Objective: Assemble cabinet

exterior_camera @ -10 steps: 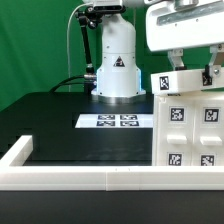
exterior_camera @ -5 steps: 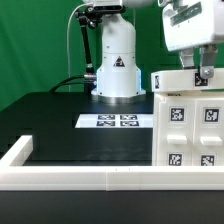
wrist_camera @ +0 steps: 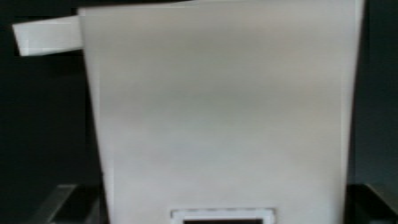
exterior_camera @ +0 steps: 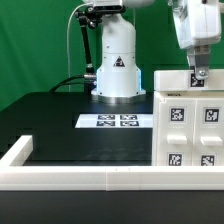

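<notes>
The large white cabinet body point(exterior_camera: 190, 130) stands at the exterior view's right, with several marker tags on its front. A smaller white block point(exterior_camera: 172, 80) with a tag lies level across its top. My gripper point(exterior_camera: 197, 70) comes down from above, its jaws on either side of this block. In the wrist view the white block point(wrist_camera: 214, 110) fills the space between my two dark fingers point(wrist_camera: 64, 203), but the gripper point(wrist_camera: 214, 205) is opening to release it. A tag edge point(wrist_camera: 222, 214) shows near the jaws. Whether the block is seated in the body is not visible.
The marker board point(exterior_camera: 116, 121) lies flat on the black table in front of the robot base point(exterior_camera: 116, 62). A long low white border frame point(exterior_camera: 80, 178) runs along the front and the exterior view's left. A white tab point(wrist_camera: 45, 38) shows beside the block in the wrist view.
My gripper has stayed over the block and opened wider. The block is still lying on top of the cabinet body.
</notes>
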